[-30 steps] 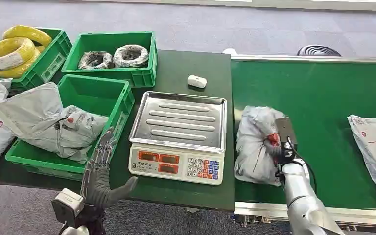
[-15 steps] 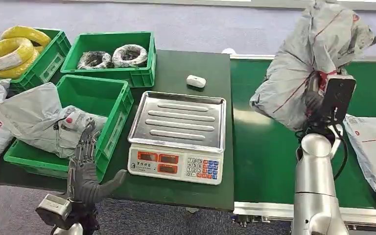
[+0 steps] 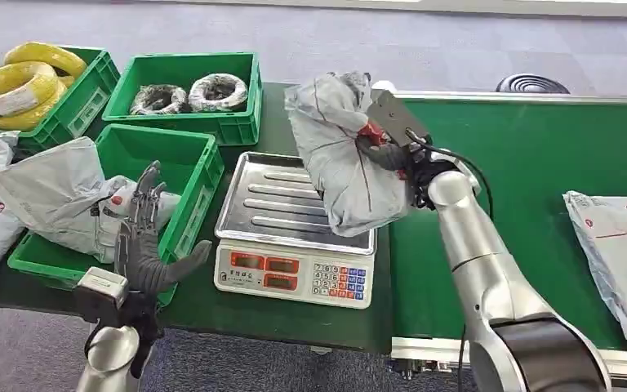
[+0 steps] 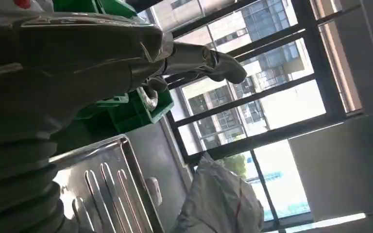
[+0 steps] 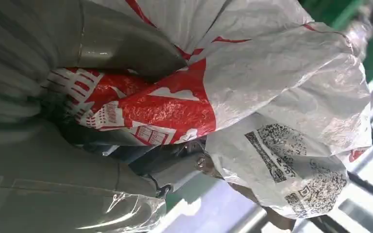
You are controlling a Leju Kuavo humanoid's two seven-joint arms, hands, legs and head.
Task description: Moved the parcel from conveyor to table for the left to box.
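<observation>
My right hand (image 3: 388, 151) grips a grey plastic parcel (image 3: 343, 155) with red print and holds it in the air over the right side of the steel scale tray (image 3: 277, 200). The right wrist view shows the parcel (image 5: 252, 97) bunched tight against that hand (image 5: 77, 145), its label with printed codes facing out. My left hand (image 3: 143, 245) is raised at the table's front edge, fingers spread, holding nothing, close to the near green box (image 3: 192, 175). In the left wrist view the left hand (image 4: 77, 53) stands apart from the parcel (image 4: 218, 204) and tray (image 4: 107, 184).
The near green box holds grey parcels (image 3: 82, 204). Two more green boxes at the back hold yellow cable coils (image 3: 20, 86) and wrapped dark coils (image 3: 188, 94). A small white device (image 3: 328, 135) lies behind the scale. Another grey parcel (image 3: 620, 245) lies on the green conveyor (image 3: 539, 180) at right.
My right hand has lifted the parcel off the conveyor, swung it up high, then carried it left over the scale tray. My left hand has risen slightly, fingers still spread.
</observation>
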